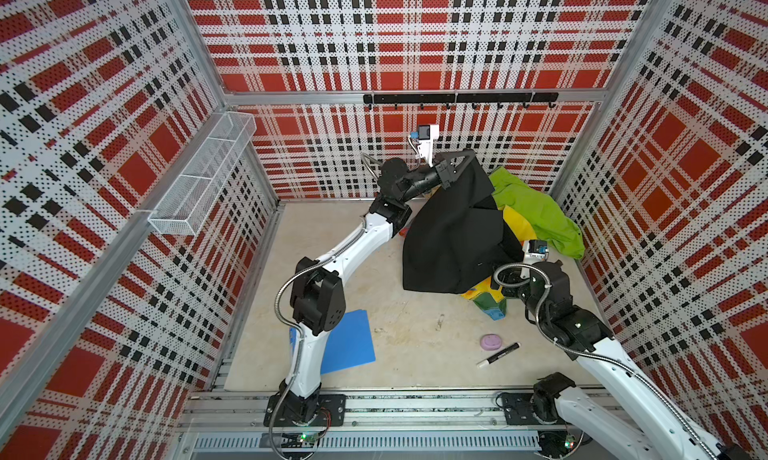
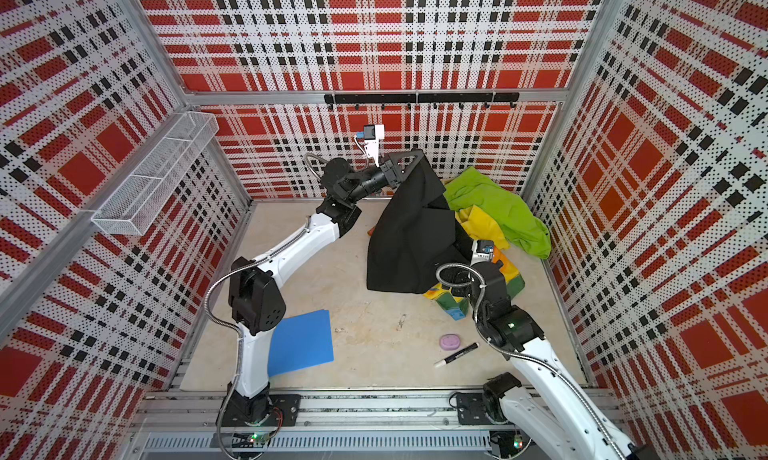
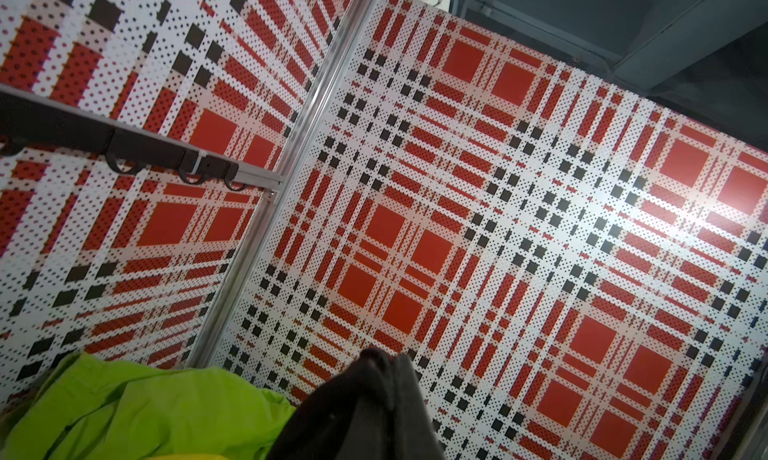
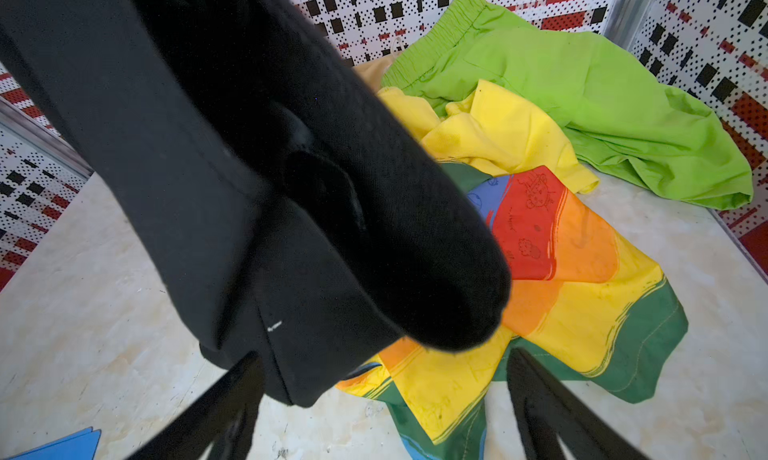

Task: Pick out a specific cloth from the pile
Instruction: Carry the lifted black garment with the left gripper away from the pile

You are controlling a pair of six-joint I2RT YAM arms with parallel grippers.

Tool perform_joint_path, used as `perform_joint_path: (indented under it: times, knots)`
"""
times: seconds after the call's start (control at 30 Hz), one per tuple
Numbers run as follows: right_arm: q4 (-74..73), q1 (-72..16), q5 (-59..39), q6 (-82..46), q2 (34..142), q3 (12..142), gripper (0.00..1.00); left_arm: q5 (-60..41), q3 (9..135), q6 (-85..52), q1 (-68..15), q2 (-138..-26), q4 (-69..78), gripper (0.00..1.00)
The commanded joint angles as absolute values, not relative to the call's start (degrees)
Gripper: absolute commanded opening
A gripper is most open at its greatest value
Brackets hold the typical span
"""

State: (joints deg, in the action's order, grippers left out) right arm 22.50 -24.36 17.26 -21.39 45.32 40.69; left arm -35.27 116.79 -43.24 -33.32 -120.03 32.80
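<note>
The black cloth [image 1: 453, 233] [image 2: 409, 238] hangs in a long drape from my left gripper [image 1: 468, 159] [image 2: 417, 157], which is raised near the back wall and shut on the cloth's top corner. In the left wrist view the black fabric [image 3: 353, 416] wraps the gripper [image 3: 384, 358]. The pile lies at the back right: a lime green cloth [image 1: 536, 213] [image 4: 602, 105], a rainbow-striped cloth [image 1: 490, 300] [image 4: 573, 296] and a sliver of tan cloth [image 4: 370, 69]. My right gripper [image 4: 382, 356] is open, low beside the pile, with the black cloth's [image 4: 249, 167] lower end hanging just ahead of its fingers. In both top views that cloth hides the fingers.
A blue folder [image 1: 349, 341] lies at the front left by the left arm's base. A purple oval object [image 1: 490, 341] and a black marker [image 1: 498, 354] lie at the front right. A wire basket [image 1: 203, 179] hangs on the left wall, and a hook rail [image 1: 457, 98] runs along the back wall.
</note>
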Motion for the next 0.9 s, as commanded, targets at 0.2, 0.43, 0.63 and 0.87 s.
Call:
perform_joint_path:
  times: [0.2,0.43,0.63,0.87]
  knots:
    - [19.52,-24.35,16.77,-23.03,42.75,38.36,0.97,-37.4,122.61,-43.33,-30.11,-116.77,32.7,0.0]
    - [19.15,-24.35,15.79,-22.76,42.16,38.35,0.97,-38.17,124.73,-44.46,-27.41,-114.89,32.6,0.0]
    - [17.67,-24.35,14.07,-23.14,41.92,37.92,0.95,-38.81,125.74,-44.7,-26.45,-113.66,32.58,0.0]
    - [16.42,-24.35,10.97,-23.84,41.92,37.62,0.93,-39.73,124.29,-44.39,-23.9,-110.54,32.24,0.0]
